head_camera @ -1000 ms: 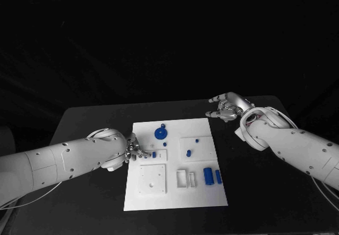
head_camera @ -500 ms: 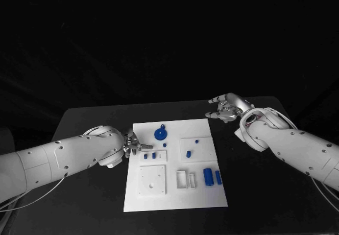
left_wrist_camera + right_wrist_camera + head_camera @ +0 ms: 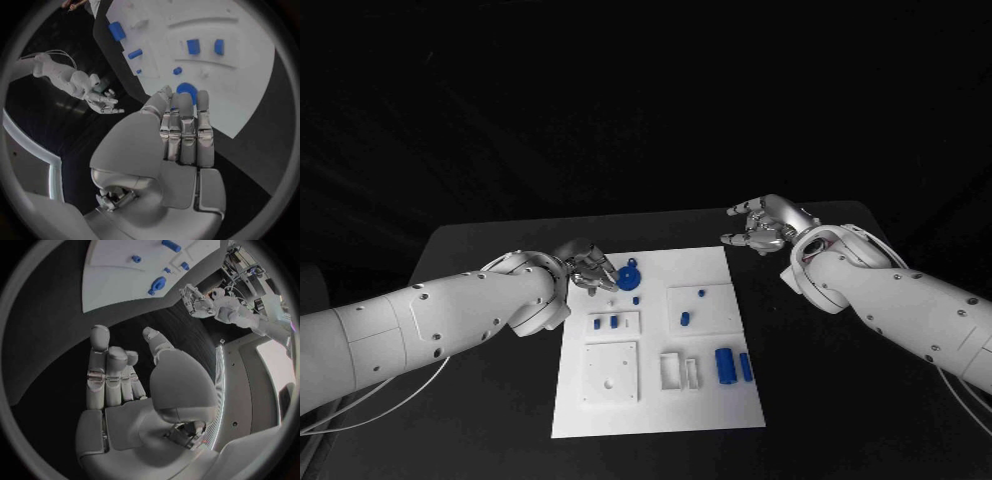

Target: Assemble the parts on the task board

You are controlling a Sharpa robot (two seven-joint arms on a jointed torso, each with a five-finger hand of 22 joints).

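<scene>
Board [image 3: 661, 400], white, lies mid-table [image 3: 473, 245], long axis running away from the robot, near end toward it. Left arm [image 3: 430, 320] comes in low from the left; its hand [image 3: 587, 269] now sits at the board's far-left corner, beside the round blue disc [image 3: 629, 272]. A second ago it was further down the left edge, by the small plate carrying two short pegs [image 3: 606, 322]; it has since gone toward the far end. Left fingers [image 3: 184, 127] lie straight and close together, tips over the disc, nothing held as far as the wrist view shows; contact with the disc cannot be told. Right hand [image 3: 764, 224] hovers off the board's far-right corner over bare table, unchanged; its fingers [image 3: 106, 372] loosely half-curled and apart, empty. Two blue cylinders [image 3: 733, 362] lie near the right edge, long axes along the board's length. Small peg [image 3: 687, 316] sits on the right middle plate.
</scene>
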